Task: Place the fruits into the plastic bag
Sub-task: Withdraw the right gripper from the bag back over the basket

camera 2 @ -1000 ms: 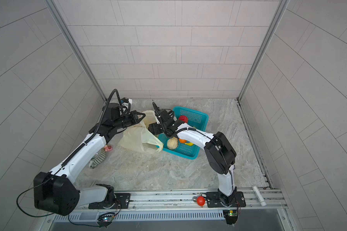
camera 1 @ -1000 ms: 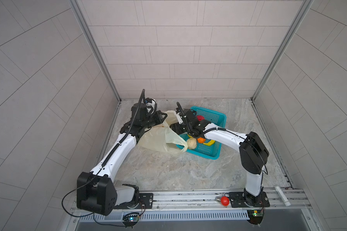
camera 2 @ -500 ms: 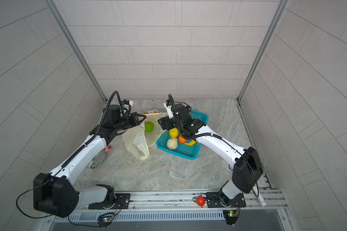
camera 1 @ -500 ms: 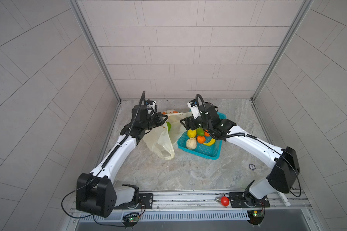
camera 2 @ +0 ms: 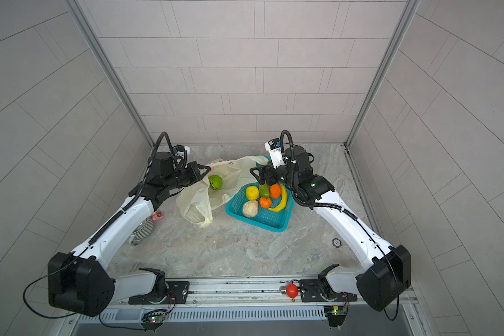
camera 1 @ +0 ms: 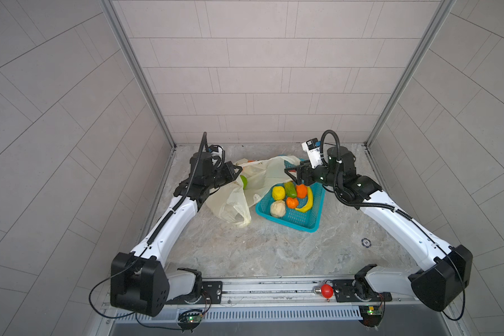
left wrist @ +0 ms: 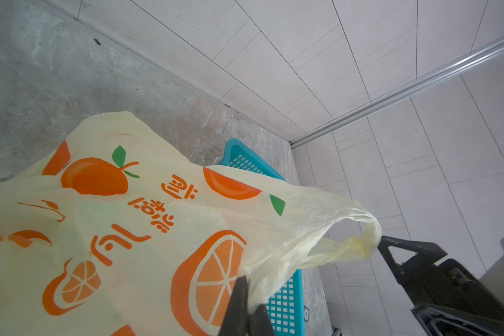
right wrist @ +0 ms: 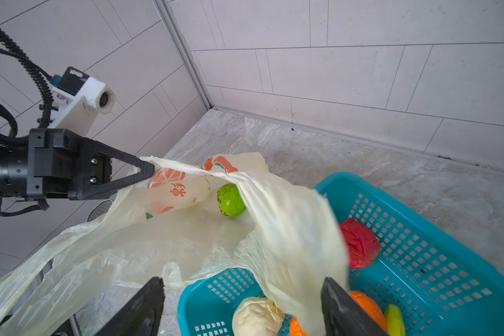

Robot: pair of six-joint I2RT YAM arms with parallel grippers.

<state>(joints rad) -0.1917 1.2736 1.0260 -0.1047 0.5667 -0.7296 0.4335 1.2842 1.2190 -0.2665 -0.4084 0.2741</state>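
One fruit, the bumpy green ball [right wrist: 230,200], lay inside the plastic bag [camera 2: 195,203]. Seven others sat in the teal basket [camera 1: 288,225]: a yellow lemon-like fruit [camera 1: 278,192], a green oblong fruit [camera 1: 290,188], two orange fruits [camera 1: 301,190], a banana [camera 1: 308,200], a whitish fruit [camera 1: 277,208] and a bumpy red ball [right wrist: 360,243], the last visible only in the right wrist view. The left gripper [right wrist: 147,171] had its jaws pressed together on the film at the bag's rim and held it above the floor, apparently to keep the upper lip raised and the opening turned toward the basket. The right gripper [right wrist: 243,305] hovered over the basket corner nearest the bag with its jaws spread wide and nothing pinched between them. The opposite side of the bag draped across one of its fingers [right wrist: 341,308], and in the left wrist view the twisted loop handle [left wrist: 358,247] touched that finger's tip. This arrangement stretched the mouth between the two arms, with part of the film overlapping the basket rim. The bag's lower body slumped on the floor just beside the basket. Judged from this layout, the task was at an early stage. The next pick would require the right gripper to descend onto a basket fruit, which risked shedding the draped film and letting the mouth collapse.
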